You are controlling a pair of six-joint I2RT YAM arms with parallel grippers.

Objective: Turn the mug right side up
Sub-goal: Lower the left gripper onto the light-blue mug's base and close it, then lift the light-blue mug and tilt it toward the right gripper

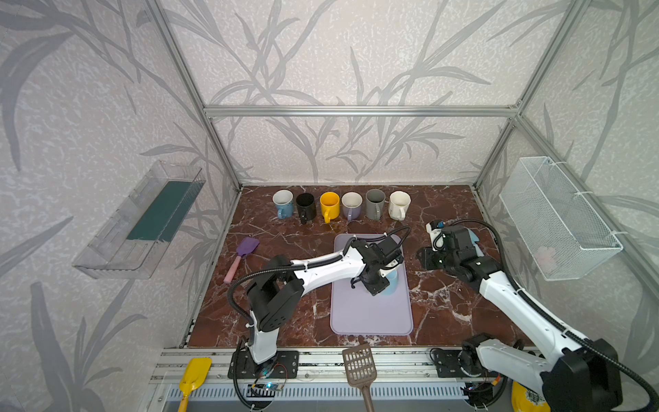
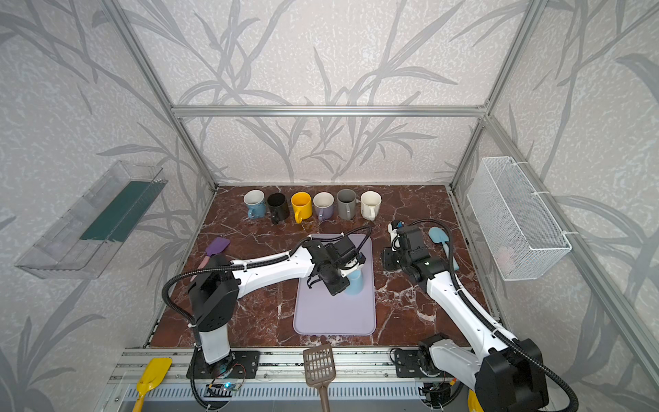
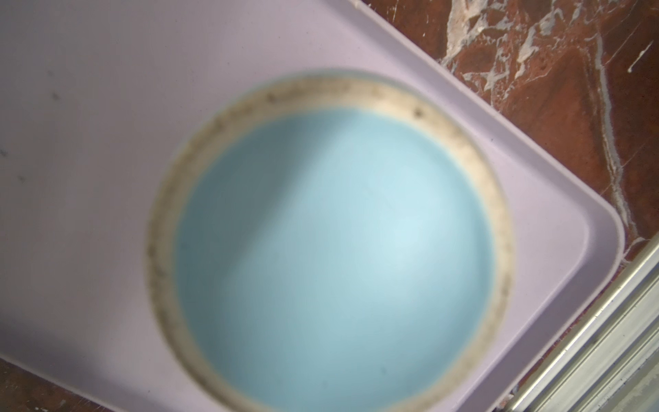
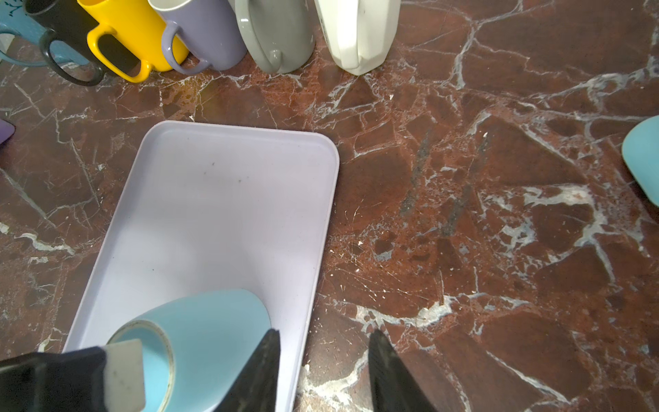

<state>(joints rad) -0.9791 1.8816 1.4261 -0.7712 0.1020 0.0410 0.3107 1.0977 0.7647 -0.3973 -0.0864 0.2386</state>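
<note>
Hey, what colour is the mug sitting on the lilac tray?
The mug is light blue, clearest in the right wrist view.

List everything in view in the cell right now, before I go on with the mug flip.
light blue mug: 1, light blue, base up on the tray, under the left gripper
tray: 1, lavender, middle of the table
upright mugs: 6, blue, black, yellow, lavender, grey, white, row at the table's back
purple spatula: 1, purple, pink handle, left of the tray
blue spatula: 1, light blue, beside the right gripper
scoops: 2, yellow and brown, front rail
clear bin: 1, transparent, left wall
wire basket: 1, white, right wall
left gripper: 1, black, at the mug, grip unclear
right gripper: 1, black, open, empty
</note>
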